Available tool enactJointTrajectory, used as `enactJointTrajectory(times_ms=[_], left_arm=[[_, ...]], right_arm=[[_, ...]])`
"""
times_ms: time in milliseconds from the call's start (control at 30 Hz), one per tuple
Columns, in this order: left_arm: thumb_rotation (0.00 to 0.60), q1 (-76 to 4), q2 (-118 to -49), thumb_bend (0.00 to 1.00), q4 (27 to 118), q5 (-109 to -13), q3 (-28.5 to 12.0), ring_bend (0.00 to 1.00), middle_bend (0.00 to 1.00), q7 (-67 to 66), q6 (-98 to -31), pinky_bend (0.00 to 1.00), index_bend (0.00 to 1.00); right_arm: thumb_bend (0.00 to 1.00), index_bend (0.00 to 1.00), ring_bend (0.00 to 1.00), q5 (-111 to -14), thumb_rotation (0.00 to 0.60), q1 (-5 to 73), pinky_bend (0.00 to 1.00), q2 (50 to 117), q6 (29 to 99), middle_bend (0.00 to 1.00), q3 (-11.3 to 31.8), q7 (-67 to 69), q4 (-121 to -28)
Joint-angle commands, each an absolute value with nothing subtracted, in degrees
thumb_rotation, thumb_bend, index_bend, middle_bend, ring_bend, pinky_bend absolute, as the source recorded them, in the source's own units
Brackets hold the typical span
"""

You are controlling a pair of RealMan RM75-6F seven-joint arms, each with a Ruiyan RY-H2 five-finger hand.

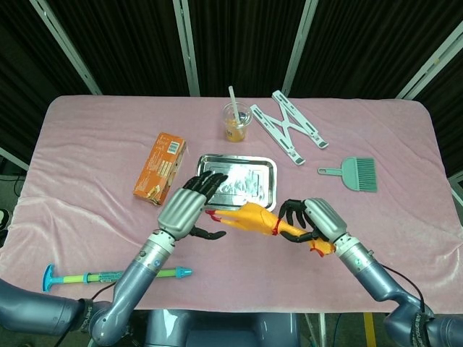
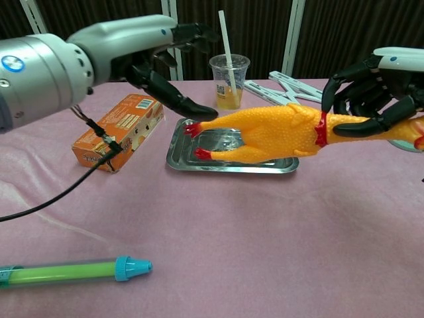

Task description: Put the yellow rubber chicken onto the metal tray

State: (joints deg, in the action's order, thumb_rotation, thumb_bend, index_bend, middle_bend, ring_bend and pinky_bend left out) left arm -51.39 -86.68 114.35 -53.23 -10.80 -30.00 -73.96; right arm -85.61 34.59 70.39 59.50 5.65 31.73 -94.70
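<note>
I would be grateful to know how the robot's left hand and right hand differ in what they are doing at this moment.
The left hand holds nothing, its fingers spread apart; the right hand grips the yellow rubber chicken at the neck. The left hand hovers near the chicken's red feet without touching it, while the right hand alone carries the chicken. The left hand sits by the metal tray's near-left corner; the right hand is off to the tray's right. Both hands are clear of the table.
</note>
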Motion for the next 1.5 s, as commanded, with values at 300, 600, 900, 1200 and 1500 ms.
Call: enactJointTrajectory(times_ms=[300,600,900,1200,1500], left_arm=[[0.573,-38.4,-75.7,0.0,117.4,-73.0,0.0,0.0,0.06,-19.9,-82.2,0.12,0.0],[0.572,-31.4,-72.9,0.0,113.4,-80.0,4.9,0.0,0.07,-15.0,-85.3,0.12,0.0],[0.574,-28.0,-72.0,0.0,111.5,-79.8,4.4,0.0,0.07,-12.1,-84.6,0.12,0.0],[0.573,-26.4,-71.8,0.0,111.0,-78.9,2.9,0.0,0.07,-11.4,-82.7,0.12,0.0],[0.573,-24.9,-71.6,0.0,110.7,-78.5,1.7,0.0,0.07,-11.0,-81.6,0.12,0.0]], right_arm=[[0.51,0.84,0.75,-81.4,0.6,39.6,0.85,77.2,53.4,0.68,9.9,37.8,-83.3],[0.51,0.84,0.75,-79.4,0.6,44.5,0.85,83.6,47.5,0.68,12.2,41.8,-73.7],[0.51,0.84,0.75,-78.3,0.6,48.0,0.85,89.2,43.7,0.68,13.4,45.3,-64.4],[0.51,0.83,0.72,-77.8,0.6,50.2,0.82,93.4,41.1,0.68,13.6,46.7,-57.3],[0.49,0.35,0.32,-78.6,0.6,50.8,0.38,95.1,40.2,0.43,12.7,47.1,-53.3]])
